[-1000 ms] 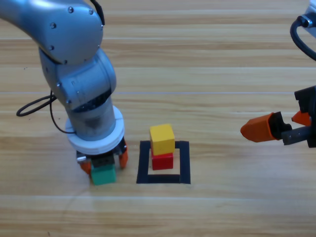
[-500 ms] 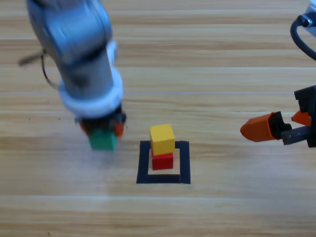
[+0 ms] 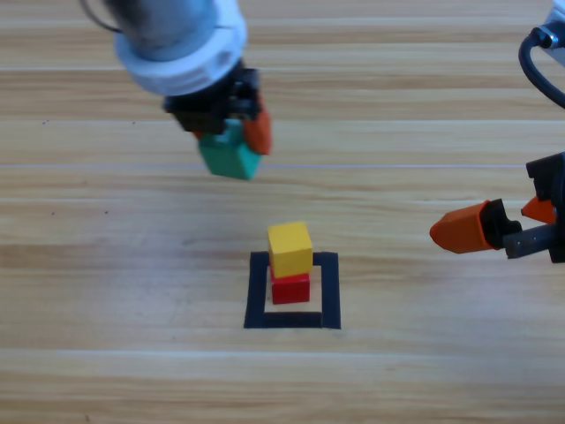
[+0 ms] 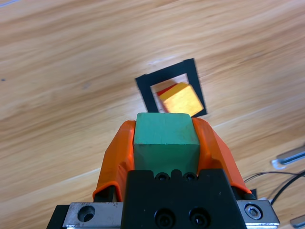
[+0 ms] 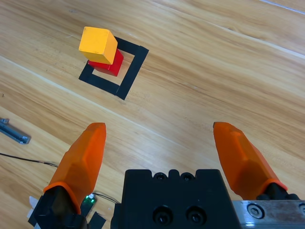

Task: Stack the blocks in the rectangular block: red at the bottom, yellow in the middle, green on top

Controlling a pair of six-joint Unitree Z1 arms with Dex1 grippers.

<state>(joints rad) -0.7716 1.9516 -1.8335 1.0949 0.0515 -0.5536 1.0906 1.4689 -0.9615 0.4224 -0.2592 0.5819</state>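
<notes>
The yellow cube [image 3: 290, 249] sits on the red cube [image 3: 290, 288] inside the black tape rectangle [image 3: 257, 291]. The same stack shows in the right wrist view, yellow cube [image 5: 97, 44] on red cube [image 5: 107, 66] within the tape rectangle [image 5: 131, 67]. My left gripper [image 3: 237, 141] hangs high above the table, up and left of the stack, shut on the teal-green cube [image 3: 229, 156]. In the left wrist view the green cube [image 4: 165, 140] is clamped between the orange jaws, with the yellow cube [image 4: 181, 100] and the rectangle [image 4: 145, 88] beyond. My right gripper [image 3: 494, 223] waits open at the right edge.
A black cable [image 3: 534, 66] curves at the top right corner. In the right wrist view, a thin cable [image 5: 28, 161] and a small metal piece [image 5: 12, 131] lie at the lower left. Bare wood surrounds the rectangle.
The left gripper has lifted the green cube off the table from left of the rectangle and carried it up and to the right. The right arm has held still.
</notes>
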